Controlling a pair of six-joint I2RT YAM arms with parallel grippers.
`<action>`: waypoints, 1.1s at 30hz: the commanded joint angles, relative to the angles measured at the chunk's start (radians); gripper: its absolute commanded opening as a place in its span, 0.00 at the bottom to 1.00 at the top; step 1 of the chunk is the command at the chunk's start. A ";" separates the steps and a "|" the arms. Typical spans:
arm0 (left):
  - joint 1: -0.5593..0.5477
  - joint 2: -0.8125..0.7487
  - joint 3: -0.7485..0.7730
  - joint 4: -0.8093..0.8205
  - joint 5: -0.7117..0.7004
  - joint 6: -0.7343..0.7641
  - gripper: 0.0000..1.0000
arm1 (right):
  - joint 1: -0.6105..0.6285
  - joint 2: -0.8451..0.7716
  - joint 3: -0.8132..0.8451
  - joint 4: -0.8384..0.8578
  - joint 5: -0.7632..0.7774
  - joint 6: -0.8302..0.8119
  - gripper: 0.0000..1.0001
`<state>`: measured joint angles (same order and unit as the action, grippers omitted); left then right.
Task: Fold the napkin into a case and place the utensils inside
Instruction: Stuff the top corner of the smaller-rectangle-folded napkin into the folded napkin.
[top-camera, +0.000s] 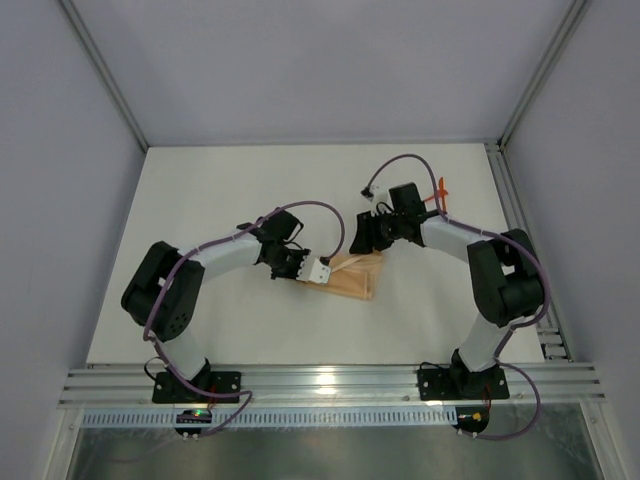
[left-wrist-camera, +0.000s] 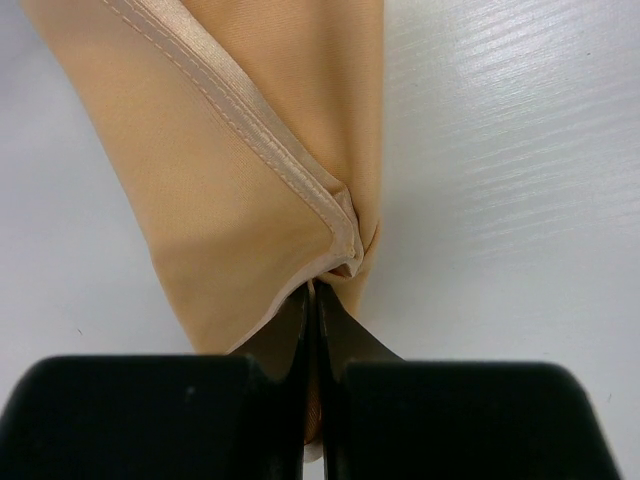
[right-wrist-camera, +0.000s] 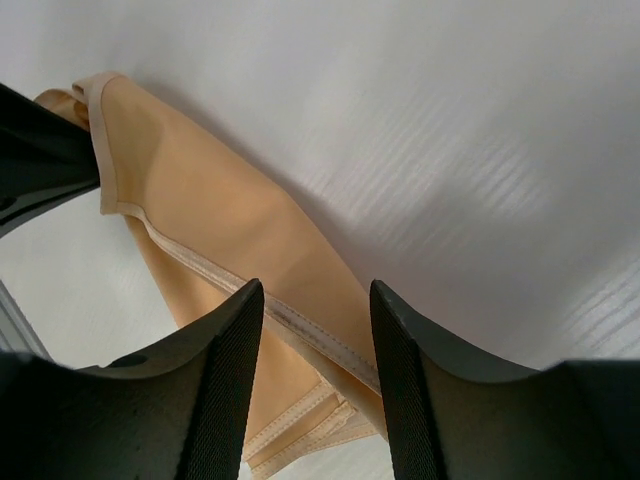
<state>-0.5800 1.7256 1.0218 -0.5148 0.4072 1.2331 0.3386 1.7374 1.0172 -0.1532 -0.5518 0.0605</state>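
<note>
Shows the napkin (top-camera: 355, 278) folded into a narrow wedge in the middle of the table (top-camera: 240, 200), its left tip clamped in the tightly closed left gripper (left-wrist-camera: 312, 292). Has the right gripper (right-wrist-camera: 315, 300) over the napkin's far end, jaws parted, contact with the cloth unclear. Shows the utensils (top-camera: 440, 190) well apart, beyond the right arm near the right edge, partly hidden.

Napkin (top-camera: 352, 276) laid folded near table (top-camera: 250, 190) centre, between both arms. Left gripper (top-camera: 318, 272) set at napkin's left end, corner pinched between its jaws. Right gripper (top-camera: 358, 242) held above napkin's far right end, jaws apart. Utensils (top-camera: 441, 190) placed well apart from napkin, at far right, just behind right arm.
</note>
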 joint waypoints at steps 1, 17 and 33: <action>0.011 0.012 -0.032 -0.019 -0.039 0.006 0.00 | 0.008 0.024 0.014 -0.016 -0.103 -0.079 0.50; 0.011 0.000 -0.040 -0.016 -0.042 -0.004 0.00 | 0.120 -0.055 -0.089 -0.077 -0.021 -0.128 0.43; 0.014 -0.003 -0.039 -0.014 -0.039 -0.001 0.00 | 0.258 -0.101 -0.048 -0.141 0.487 -0.169 0.53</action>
<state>-0.5800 1.7184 1.0130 -0.5045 0.3992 1.2346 0.5991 1.6684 0.9257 -0.2386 -0.2054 -0.0551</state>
